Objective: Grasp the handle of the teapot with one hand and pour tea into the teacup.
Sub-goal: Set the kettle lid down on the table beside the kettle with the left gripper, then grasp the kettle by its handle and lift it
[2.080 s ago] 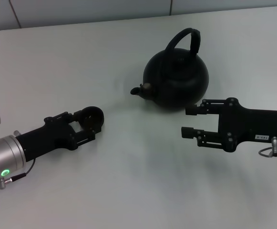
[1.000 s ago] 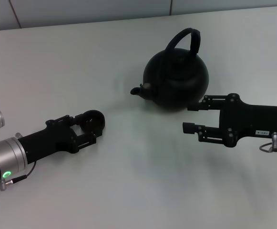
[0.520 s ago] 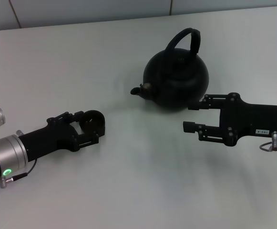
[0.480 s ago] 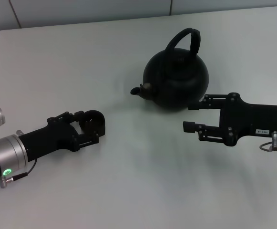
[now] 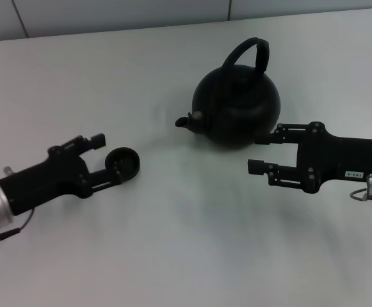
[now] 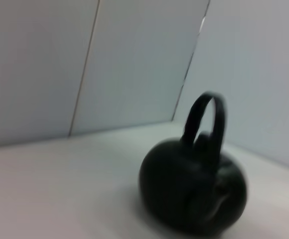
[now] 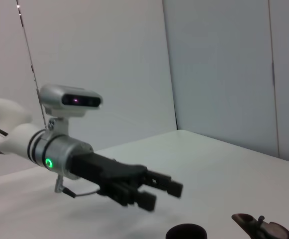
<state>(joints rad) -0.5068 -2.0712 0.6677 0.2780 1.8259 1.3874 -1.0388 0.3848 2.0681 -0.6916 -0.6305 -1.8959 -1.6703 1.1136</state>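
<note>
The matte-black teapot (image 5: 237, 105) stands on the white table, its stubby spout pointing left and its arched handle (image 5: 248, 48) upright. It also shows in the left wrist view (image 6: 194, 191) with the handle (image 6: 206, 119). The tiny dark teacup (image 5: 122, 161) rests on the table left of the pot. My left gripper (image 5: 109, 157) lies open just left of the cup, its near finger close beside it. My right gripper (image 5: 260, 152) is part open, held above the table beside the pot's right side. The right wrist view shows the left gripper (image 7: 161, 195), the teacup's rim (image 7: 185, 232) and the spout (image 7: 256, 224).
The white table (image 5: 186, 243) stretches in front of both arms. A grey panelled wall (image 5: 109, 13) runs along its far edge.
My left gripper has opened and drawn back to the left, leaving the teacup standing on the table. The right gripper has barely shifted beside the teapot.
</note>
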